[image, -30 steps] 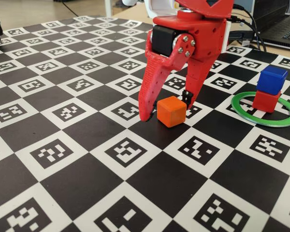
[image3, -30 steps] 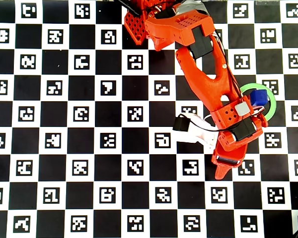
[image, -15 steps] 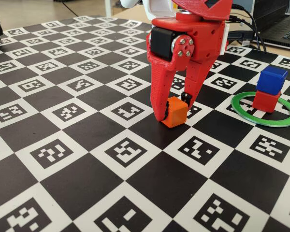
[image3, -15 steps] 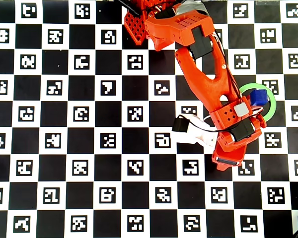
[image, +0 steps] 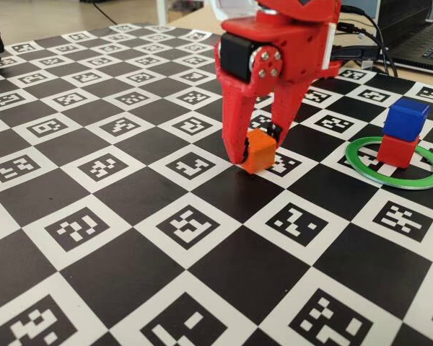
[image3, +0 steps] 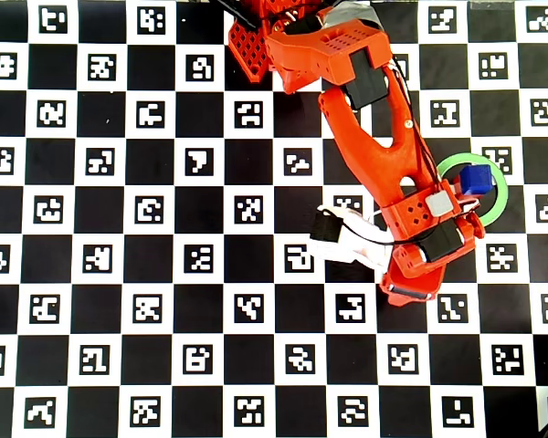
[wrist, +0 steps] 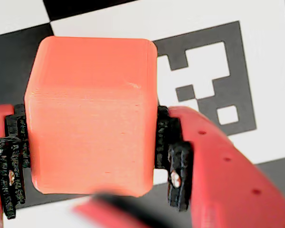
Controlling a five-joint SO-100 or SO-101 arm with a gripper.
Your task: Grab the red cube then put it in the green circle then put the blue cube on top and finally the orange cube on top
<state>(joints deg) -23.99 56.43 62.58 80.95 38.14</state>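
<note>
My gripper (image: 254, 153) now clamped on the orange cube (image: 259, 151), jaws wide a second ago, cube tilted, blue cube (image: 406, 119) unmoved atop red cube (image: 397, 151) in the green circle (image: 361, 170)

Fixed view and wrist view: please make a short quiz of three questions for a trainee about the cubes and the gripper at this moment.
1. True or false: the blue cube sits on the red cube.
2. What does the gripper hold between its fingers?
A. the orange cube
B. the green circle
C. nothing
3. In the fixed view, where does the red cube stand in relation to the green circle?

Key
1. True.
2. A; the wrist view shows both pads pressed on its sides.
3. Inside the ring, toward its far side.
</note>
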